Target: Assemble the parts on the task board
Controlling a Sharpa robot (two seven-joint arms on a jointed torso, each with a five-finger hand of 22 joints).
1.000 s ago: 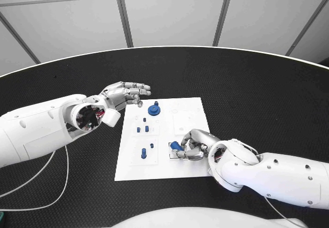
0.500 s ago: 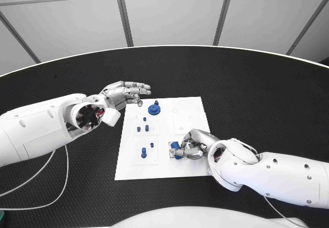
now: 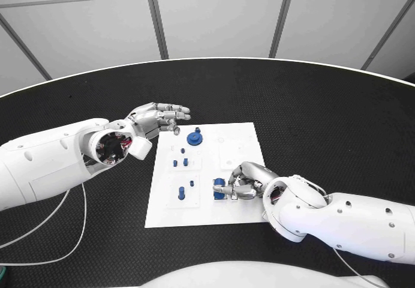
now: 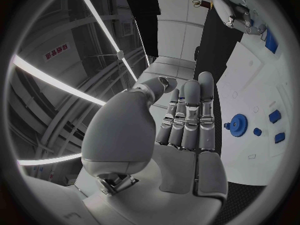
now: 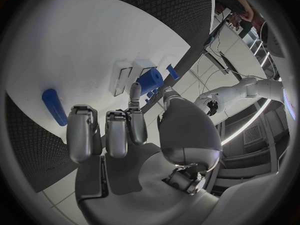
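Below, black table (image 3: 328, 114) — white task board (image 3: 242, 135) centered, grey wall panels behind.

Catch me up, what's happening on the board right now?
The right hand is over the near right part of the white task board, its fingers close to a blue cylinder at a recess there. The left hand hovers by the board's far left corner, fingers apart, holding nothing. A round blue gear-shaped part stands near the far edge, and a few small blue pegs sit along the left side of the board.
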